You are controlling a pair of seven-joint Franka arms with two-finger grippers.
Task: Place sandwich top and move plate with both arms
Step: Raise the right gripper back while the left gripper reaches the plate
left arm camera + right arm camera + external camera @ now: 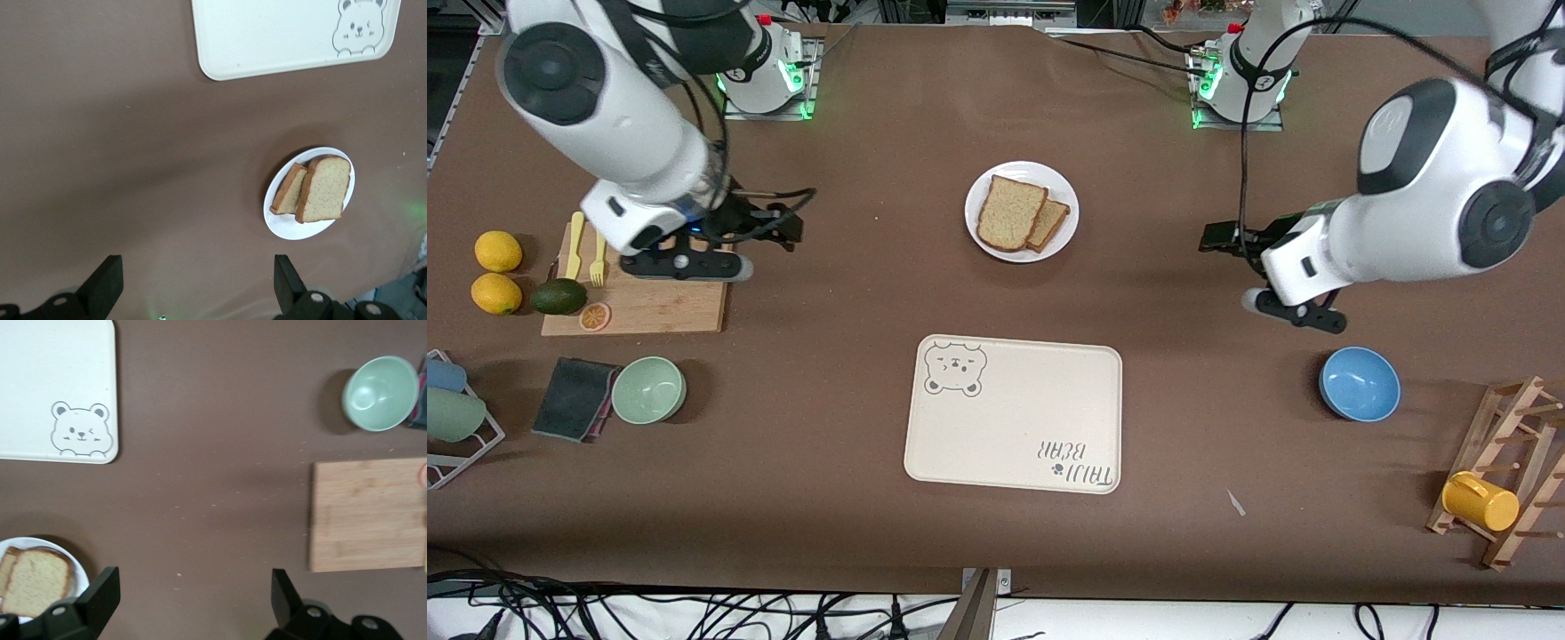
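Observation:
The white plate point(1064, 192) stands at the table's middle, farther from the front camera than the tray. On it the sandwich top point(1011, 212), a light tan slice with a brown crust, leans over a smaller darker slice point(1052, 223). My left gripper point(1294, 311) hangs open and empty over bare table toward the left arm's end. Its wrist view shows the plate point(292, 228) and the sandwich top point(325, 189) well off from the left gripper point(197, 287). My right gripper point(685, 265) hangs open and empty by the cutting board. The plate point(80, 568) sits at the edge of its view, well off from the right gripper point(193, 600).
The cream bear-print tray point(1014, 413) lies nearer the front camera than the plate. A cutting board point(658, 307) with cutlery, two lemons point(497, 251), an avocado point(559, 296), a green bowl point(648, 389) and a dark cloth point(574, 398) crowd the right arm's end. A blue bowl point(1359, 383) and a mug rack point(1503, 471) stand at the left arm's end.

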